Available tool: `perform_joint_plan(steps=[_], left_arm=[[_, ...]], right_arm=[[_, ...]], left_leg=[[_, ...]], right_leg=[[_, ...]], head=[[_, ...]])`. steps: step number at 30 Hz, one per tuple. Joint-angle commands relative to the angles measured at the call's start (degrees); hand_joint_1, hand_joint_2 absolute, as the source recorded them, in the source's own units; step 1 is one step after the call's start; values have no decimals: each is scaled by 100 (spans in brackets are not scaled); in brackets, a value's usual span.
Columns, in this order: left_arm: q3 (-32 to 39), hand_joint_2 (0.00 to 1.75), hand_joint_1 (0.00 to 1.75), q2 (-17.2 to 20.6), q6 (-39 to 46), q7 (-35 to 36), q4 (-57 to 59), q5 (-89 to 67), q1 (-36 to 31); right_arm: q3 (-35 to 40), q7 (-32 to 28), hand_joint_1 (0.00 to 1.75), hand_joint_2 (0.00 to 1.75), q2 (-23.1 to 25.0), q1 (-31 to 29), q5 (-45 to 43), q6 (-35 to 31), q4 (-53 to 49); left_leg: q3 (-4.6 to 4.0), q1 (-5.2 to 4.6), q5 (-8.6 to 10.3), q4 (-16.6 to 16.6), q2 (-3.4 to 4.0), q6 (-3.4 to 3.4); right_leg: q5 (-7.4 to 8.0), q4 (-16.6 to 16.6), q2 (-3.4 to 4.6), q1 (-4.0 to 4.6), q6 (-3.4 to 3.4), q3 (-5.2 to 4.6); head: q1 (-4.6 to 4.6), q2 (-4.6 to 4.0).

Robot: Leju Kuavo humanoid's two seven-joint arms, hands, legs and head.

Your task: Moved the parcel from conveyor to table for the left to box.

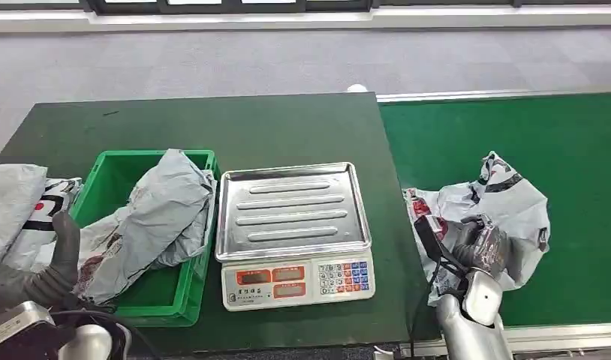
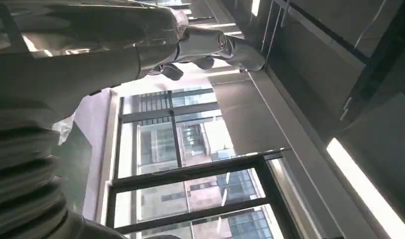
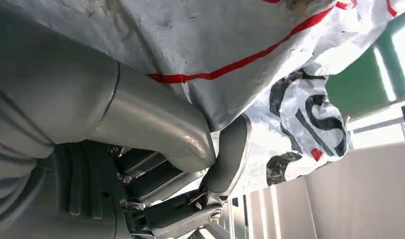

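At the far left the left hand point(image 1: 62, 251) rests beside the green crate point(image 1: 118, 169), its fingers' state impossible to tell. Past the scale point(image 1: 293, 232) on the tabletop point(image 1: 212, 120), the grey parcel point(image 1: 513, 202) lies on the conveyor point(image 1: 573, 135), under the right hand point(image 1: 483, 247), whose fingers curl into its plastic; this hand is nearer.
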Motion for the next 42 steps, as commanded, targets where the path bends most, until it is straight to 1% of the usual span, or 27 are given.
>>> perform_joint_plan(steps=[1,5,6,8,9,10,11,12,14,15,18,19,20,21,22,23,27,28,30,33,37,42], left_arm=[[-104,175,0,-384,-9,24,99,5,388],[-104,175,0,-384,-9,24,99,5,388],[-100,175,0,-392,-9,24,117,-4,372],[-88,175,0,-391,-9,24,119,-18,371],[-87,175,0,-392,-9,24,116,-22,371],[-81,175,0,-396,-9,24,91,-17,376],[-70,175,0,-396,-9,24,86,-10,382],[-72,175,0,-399,-9,24,85,-10,384],[-63,175,0,-404,-9,24,99,-9,381],[-58,175,0,-404,-9,24,113,-9,376],[-29,175,0,-404,-9,24,128,26,352],[25,175,0,-404,-9,24,113,90,325],[30,175,0,-404,-9,24,122,92,315],[28,175,0,-404,-9,24,127,100,311],[31,175,0,-404,-9,24,123,103,312],[31,175,0,-404,-9,24,123,103,312],[31,175,0,-404,-9,24,123,103,312],[33,175,0,-404,-9,24,115,125,324],[32,175,0,-404,-9,24,109,127,331],[51,175,0,-404,-9,24,87,129,335],[55,175,0,-404,-9,24,79,127,330],[68,175,0,-404,-9,24,60,135,339]], right_arm=[[282,-1,175,175,75,24,-20,28,-327],[282,-1,175,175,75,24,-20,28,-327],[466,48,175,175,81,128,-20,28,-654],[1038,380,175,175,-111,379,-20,28,-1456],[1135,457,175,175,-151,427,-20,28,-1577],[1517,745,175,175,-440,567,-20,28,-2186],[1623,789,175,175,-511,591,-20,28,-2425],[1781,932,175,175,-679,644,-20,28,-2669],[1859,870,175,175,-740,697,-20,28,-3072],[1830,751,175,175,-711,723,-20,28,-3264],[1409,55,175,175,-339,871,-20,28,-3736],[978,-965,175,175,242,1034,-20,28,-4688],[577,-1567,175,175,716,1090,-20,28,-4889],[292,-2019,175,175,1088,1118,-20,28,-5051],[206,-2158,175,175,1204,1129,-20,28,-5095],[206,-2158,175,175,1204,1129,-20,28,-5095],[206,-2158,175,175,1204,1129,-20,28,-5095],[97,-2322,175,175,1326,1096,-20,28,-5168],[-67,-2549,175,175,1511,1069,-20,28,-5278],[-185,-2647,175,175,1631,1102,-20,28,-5417],[-58,-2662,175,175,1645,1165,-20,28,-5703],[143,-2667,175,175,1641,1164,-20,28,-5947]], left_leg=[[14,-1,-5,-7,14,-7],[9,-2,-4,-3,9,-4],[14,-2,-6,-6,13,-7],[14,-4,-7,-7,15,-8],[6,-6,-5,-3,10,-6],[6,-6,-6,-3,10,-8],[2,-8,-5,0,5,-5],[6,-7,-8,-2,7,-7],[8,-9,-9,-1,11,-6],[4,-10,-5,-1,6,-5],[3,-8,-4,-2,5,-3],[11,-7,-7,-5,8,-7],[-2,-8,-5,2,8,-6],[5,-6,-9,1,10,-12],[1,-7,-6,0,5,-12],[0,-7,-3,-2,0,-9],[13,7,-7,-9,3,-14],[9,5,-4,-6,-13,-9],[13,9,-8,-6,-7,-9],[13,4,-10,-6,9,-11],[8,2,-7,-3,0,-9],[19,3,-10,-10,8,-13]], right_leg=[[2,-10,24,-4,8,10],[1,-5,15,-3,6,7],[1,-8,22,-4,8,11],[0,-7,25,-6,8,9],[-1,-1,17,-7,7,1],[-2,-1,20,-8,8,1],[-3,3,13,-9,8,-2],[-4,-1,19,-10,11,3],[-4,0,23,-12,10,1],[-3,2,17,-13,10,-3],[-3,1,13,-10,7,-2],[-4,-3,21,-10,9,4],[-5,8,16,-10,5,-11],[-8,5,23,-9,6,-4],[-8,10,16,-10,2,-8],[-6,7,7,-9,2,-7],[-7,-5,15,-7,-3,6],[-11,-3,-4,-9,-1,9],[-16,-8,1,-6,2,9],[-12,-4,16,-4,0,6],[-11,-2,7,-4,1,1],[-10,-12,20,-4,4,15]], head=[[0,0],[0,0],[0,0],[-2,0],[0,0],[0,0],[0,0],[-2,0],[0,0],[0,0],[-2,0],[0,0],[0,0],[0,0],[0,0],[0,0],[-2,0],[-2,0],[-2,0],[-2,0],[-2,0],[-2,0]])
